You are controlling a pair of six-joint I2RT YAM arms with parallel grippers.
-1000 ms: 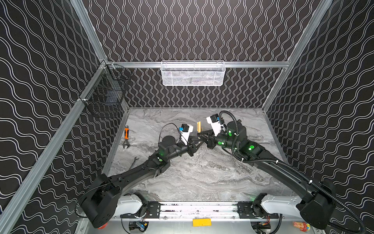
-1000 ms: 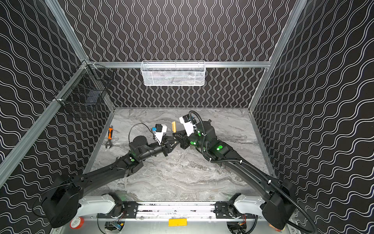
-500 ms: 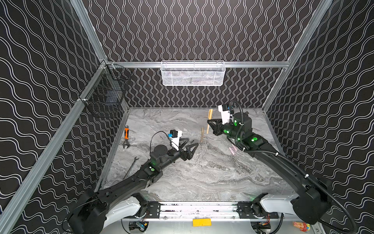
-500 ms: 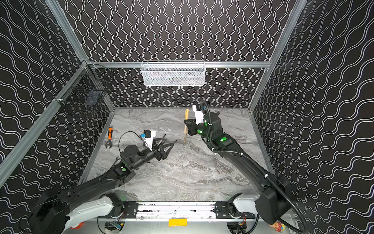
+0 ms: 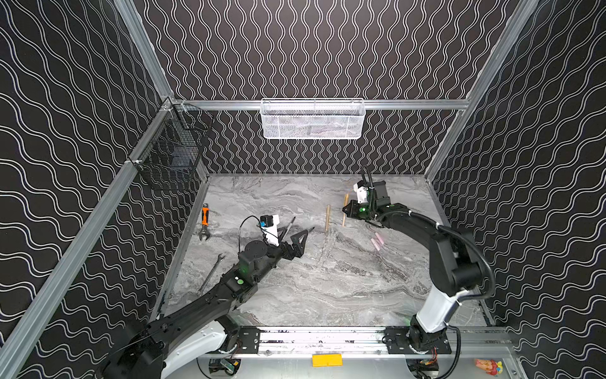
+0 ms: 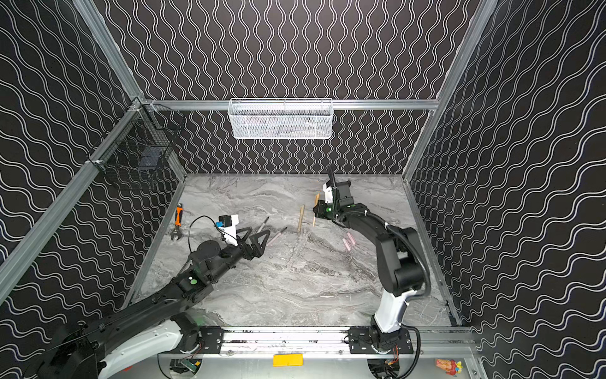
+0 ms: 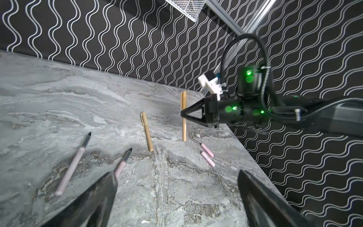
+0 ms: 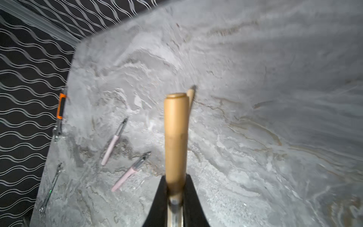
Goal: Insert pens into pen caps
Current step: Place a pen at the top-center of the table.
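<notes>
My right gripper [image 5: 346, 210] [image 8: 175, 186] is shut on a tan pen [image 5: 345, 205] [image 7: 184, 125] [image 8: 175, 137], held upright above the table at the back right, with a tan cap on its upper end. Just to its left a second capped tan pen [image 5: 327, 218] [image 7: 147, 131] lies on the table. Two uncapped pink pens [image 6: 263, 224] [image 6: 277, 236] [image 7: 72, 167] lie in front of my left gripper [image 6: 257, 233] [image 7: 176, 180], which is open and empty. Two pink pen caps [image 5: 377, 241] [image 7: 207, 155] lie side by side right of centre.
An orange-handled wrench [image 5: 205, 221] and a thin silver spanner [image 5: 211, 274] lie along the left wall. A white mesh basket [image 5: 312, 119] hangs on the back rail, and a black wire basket [image 5: 170, 157] hangs at the left corner.
The two grippers were together at mid table. My left gripper has opened and drawn back to the front left; my right arm has carried the tan pen to the back right.
</notes>
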